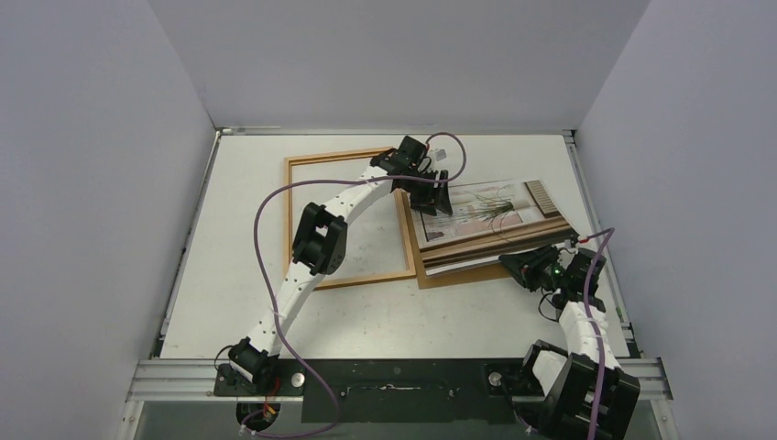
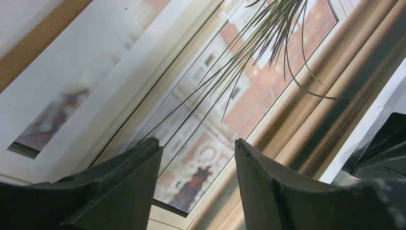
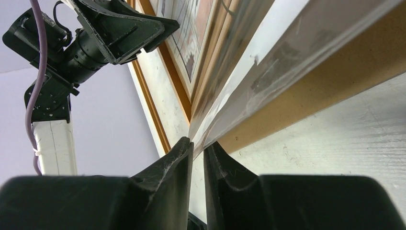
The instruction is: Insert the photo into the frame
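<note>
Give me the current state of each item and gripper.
frame: flat on the table, nothing inside.
backing panel: flat, under the photo.
photo: face up on the backing panel, outside the frame.
left gripper: open above the photo.
right gripper: closing on the photo's near edge.

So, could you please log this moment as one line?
left gripper: open over photo | right gripper: closing on photo edge | frame: unfilled
</note>
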Motion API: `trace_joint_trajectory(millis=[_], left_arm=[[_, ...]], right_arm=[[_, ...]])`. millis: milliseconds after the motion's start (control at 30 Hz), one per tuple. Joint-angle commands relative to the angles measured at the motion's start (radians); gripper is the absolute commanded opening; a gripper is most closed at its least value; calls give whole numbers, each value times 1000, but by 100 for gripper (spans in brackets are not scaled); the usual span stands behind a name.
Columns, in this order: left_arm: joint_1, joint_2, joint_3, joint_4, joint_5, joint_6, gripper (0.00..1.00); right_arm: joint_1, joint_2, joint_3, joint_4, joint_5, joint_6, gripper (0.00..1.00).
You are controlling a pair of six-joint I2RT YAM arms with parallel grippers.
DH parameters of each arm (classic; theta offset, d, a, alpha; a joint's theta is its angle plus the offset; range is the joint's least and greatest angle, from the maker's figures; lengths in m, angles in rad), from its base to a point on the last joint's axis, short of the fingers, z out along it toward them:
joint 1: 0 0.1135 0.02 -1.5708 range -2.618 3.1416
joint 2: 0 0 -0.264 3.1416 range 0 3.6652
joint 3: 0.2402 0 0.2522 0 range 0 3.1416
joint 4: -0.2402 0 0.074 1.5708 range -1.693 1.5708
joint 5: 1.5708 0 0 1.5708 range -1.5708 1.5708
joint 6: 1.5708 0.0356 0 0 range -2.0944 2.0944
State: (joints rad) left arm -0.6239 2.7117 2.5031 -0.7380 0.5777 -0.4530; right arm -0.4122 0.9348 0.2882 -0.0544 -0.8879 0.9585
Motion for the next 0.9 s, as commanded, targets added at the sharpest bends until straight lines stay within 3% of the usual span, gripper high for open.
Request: trace_joint_trajectory(millis=[0, 100, 333, 433, 867], left_arm=[[35, 113, -37, -142, -158, 36, 58], [36, 117, -35, -141, -156, 34, 58], [47, 113, -5, -161, -128, 16, 58], [52, 89, -3, -154, -121, 13, 58], [64, -7, -44, -126, -94, 58, 67]], right_arm=[[17, -21, 52, 67, -20, 6, 18], [23, -22, 59, 72, -20, 9, 18], [42, -31, 74, 15, 8, -4, 0], [45, -38, 109, -32, 20, 5, 0], [49, 38, 481, -749, 336, -101, 0]])
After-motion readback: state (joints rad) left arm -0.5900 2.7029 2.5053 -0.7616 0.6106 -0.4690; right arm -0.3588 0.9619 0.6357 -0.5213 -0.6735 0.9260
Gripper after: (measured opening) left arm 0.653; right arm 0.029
